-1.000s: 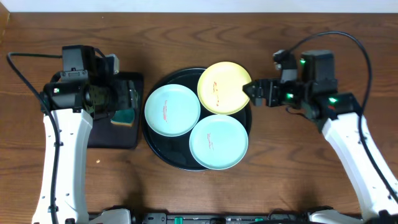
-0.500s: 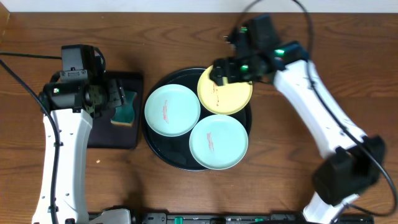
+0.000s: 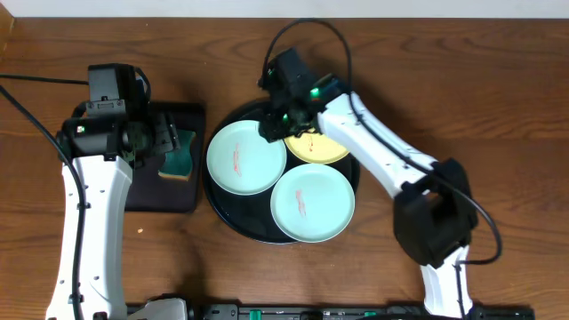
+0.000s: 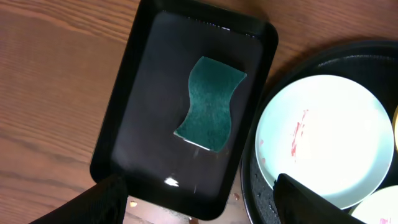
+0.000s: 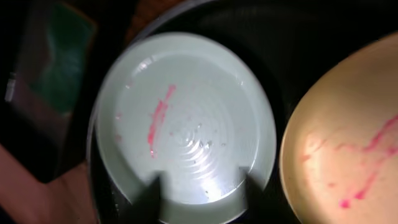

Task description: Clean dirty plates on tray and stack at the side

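Three plates with reddish smears lie on the round black tray (image 3: 222, 210): a mint one (image 3: 246, 157) on the left, another mint one (image 3: 312, 203) at the front, and a yellow one (image 3: 327, 148) at the back, partly under my right arm. My right gripper (image 3: 277, 124) hovers where the left mint plate (image 5: 186, 118) and the yellow plate (image 5: 348, 137) meet. Its blurred fingers stand apart above the mint plate's near edge (image 5: 202, 186), holding nothing. My left gripper (image 4: 199, 182) is wide open above the small rectangular tray.
A green sponge (image 4: 210, 103) lies in the rectangular black tray (image 4: 155, 74), left of the round tray's rim (image 4: 250, 180). From overhead, my left arm covers part of that tray (image 3: 156, 191). Bare wooden table lies all around.
My right arm has swung from the table's right side across to the round tray's back left, and its fingers have narrowed. The left arm has stayed over the sponge tray.
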Controlling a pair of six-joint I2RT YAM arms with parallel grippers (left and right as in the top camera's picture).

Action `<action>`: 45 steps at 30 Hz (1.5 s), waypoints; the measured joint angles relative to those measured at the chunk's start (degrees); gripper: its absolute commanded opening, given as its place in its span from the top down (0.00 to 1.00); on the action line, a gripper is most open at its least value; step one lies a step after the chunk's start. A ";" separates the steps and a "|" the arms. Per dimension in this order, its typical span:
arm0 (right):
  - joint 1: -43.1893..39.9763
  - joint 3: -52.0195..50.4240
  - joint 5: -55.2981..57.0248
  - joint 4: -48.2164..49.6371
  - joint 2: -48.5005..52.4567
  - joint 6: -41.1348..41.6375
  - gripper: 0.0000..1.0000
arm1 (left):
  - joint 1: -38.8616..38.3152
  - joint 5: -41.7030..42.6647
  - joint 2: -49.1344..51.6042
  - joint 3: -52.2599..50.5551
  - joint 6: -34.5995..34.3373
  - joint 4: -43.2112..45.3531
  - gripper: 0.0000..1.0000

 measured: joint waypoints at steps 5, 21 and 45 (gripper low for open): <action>0.55 0.00 2.23 -3.56 2.67 4.22 0.83 | 0.00 -0.13 0.00 0.00 0.00 0.00 0.24; 0.70 -2.62 8.94 -6.51 3.04 9.51 0.78 | 0.00 -0.15 0.00 0.00 0.00 0.00 0.24; 2.73 -6.73 8.90 -0.39 5.53 14.19 0.99 | 0.00 -0.15 4.17 0.00 0.00 0.00 0.24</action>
